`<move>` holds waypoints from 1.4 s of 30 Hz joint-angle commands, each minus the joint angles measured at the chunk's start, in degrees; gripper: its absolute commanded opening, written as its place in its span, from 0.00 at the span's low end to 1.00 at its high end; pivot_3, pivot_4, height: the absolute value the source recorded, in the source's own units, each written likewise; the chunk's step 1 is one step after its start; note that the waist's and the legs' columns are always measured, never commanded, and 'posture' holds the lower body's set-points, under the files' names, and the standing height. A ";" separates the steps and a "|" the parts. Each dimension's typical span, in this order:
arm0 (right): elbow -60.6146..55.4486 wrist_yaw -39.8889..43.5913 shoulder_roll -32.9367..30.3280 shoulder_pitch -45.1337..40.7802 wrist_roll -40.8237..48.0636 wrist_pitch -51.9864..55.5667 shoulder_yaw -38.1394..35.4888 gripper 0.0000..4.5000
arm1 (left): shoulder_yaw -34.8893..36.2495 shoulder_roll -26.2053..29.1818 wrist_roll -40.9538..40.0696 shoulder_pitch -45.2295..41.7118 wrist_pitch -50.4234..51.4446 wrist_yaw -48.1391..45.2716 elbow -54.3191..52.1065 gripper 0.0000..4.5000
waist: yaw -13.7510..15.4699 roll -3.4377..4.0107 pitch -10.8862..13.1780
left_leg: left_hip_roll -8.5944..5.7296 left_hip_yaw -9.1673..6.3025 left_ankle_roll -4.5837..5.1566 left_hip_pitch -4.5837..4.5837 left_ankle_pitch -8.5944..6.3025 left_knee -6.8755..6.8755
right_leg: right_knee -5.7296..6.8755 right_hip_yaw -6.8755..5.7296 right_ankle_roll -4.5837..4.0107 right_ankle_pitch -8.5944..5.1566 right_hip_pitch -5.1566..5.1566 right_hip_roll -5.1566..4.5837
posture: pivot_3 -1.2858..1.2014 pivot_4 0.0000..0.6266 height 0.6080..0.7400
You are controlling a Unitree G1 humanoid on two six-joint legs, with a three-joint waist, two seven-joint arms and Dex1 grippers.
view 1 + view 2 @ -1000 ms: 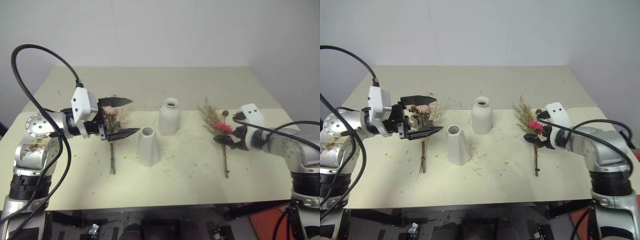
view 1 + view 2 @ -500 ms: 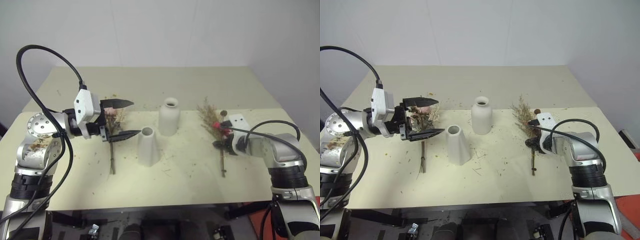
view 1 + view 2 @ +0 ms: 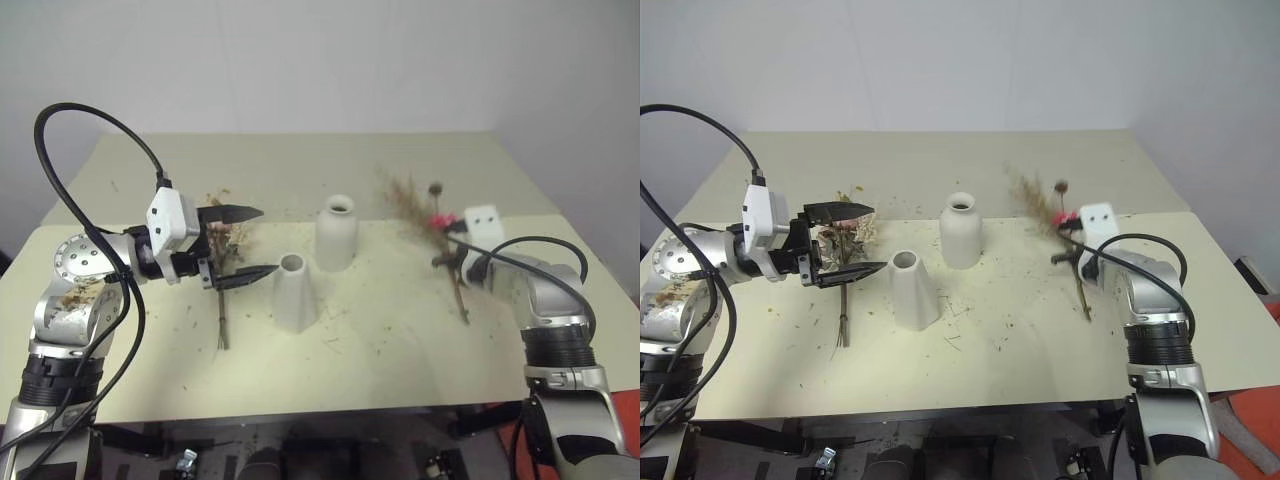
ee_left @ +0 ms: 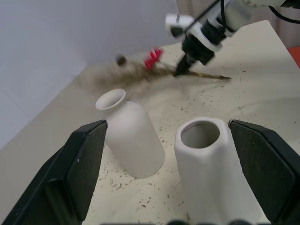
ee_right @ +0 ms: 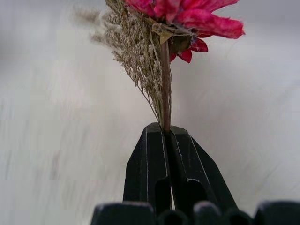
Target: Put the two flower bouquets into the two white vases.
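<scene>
Right claw [image 3: 447,256] clamped tight on the magenta bouquet [image 3: 432,222] mid-stem, held off the bench [image 3: 400,370], stem end tilted down. Bottle vase [image 3: 336,232] lies near the bench's middle (farther than cone vase [image 3: 293,292]). Left claw [image 3: 238,245] gapes wide and empty above the pink bouquet [image 3: 221,300], which lies on the bench.

Right gripper [image 3: 1068,252] clamped on the stems of the magenta bunch [image 3: 1060,232], flower heads up and away past the fingertips, stem ends trailing below toward the table [image 3: 1040,340]. Bottle vase [image 3: 961,231] well off to that gripper's left. Left gripper [image 3: 845,243] spread wide above the rose bunch [image 3: 844,270], cone vase [image 3: 911,290] just to its right.
</scene>
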 commanded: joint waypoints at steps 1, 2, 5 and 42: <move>-4.03 -0.73 1.82 -5.77 2.11 -12.05 -5.42 0.01 | 4.62 1.42 -1.71 0.81 -0.43 0.72 -0.33 1.00 | -0.22 0.01 0.00 | 0.01 0.00 0.00 -0.04 0.00 0.00 | 0.02 0.00 0.00 0.00 -0.05 0.00 | 0.52 0.24 1.00; -4.37 1.11 3.30 -7.13 4.49 -14.70 -6.45 0.01 | 5.72 1.52 -2.24 1.28 -0.21 0.91 0.11 1.00 | -0.37 0.01 0.00 | 0.02 -0.02 0.00 -0.06 0.00 -0.01 | 0.02 -0.02 -0.01 0.01 -0.07 0.01 | 0.52 0.24 1.00; -2.71 6.36 7.87 -10.46 10.69 -20.16 -8.89 0.01 | 7.85 1.39 -2.89 2.03 -0.03 1.70 1.22 1.00 | -0.49 0.01 0.00 | 0.09 -0.03 0.00 -0.05 0.00 -0.09 | 0.03 -0.05 -0.03 0.03 -0.10 0.04 | 0.52 0.24 1.00; 35.13 30.20 24.77 -17.48 13.20 -62.06 -5.47 0.01 | 12.81 2.85 -5.16 11.33 4.49 8.23 -5.45 1.00 | -0.44 0.11 0.04 | 0.17 -0.03 -0.04 -0.27 0.02 -0.12 | 0.20 -0.10 -0.19 0.20 -0.50 0.02 | 0.52 0.24 1.00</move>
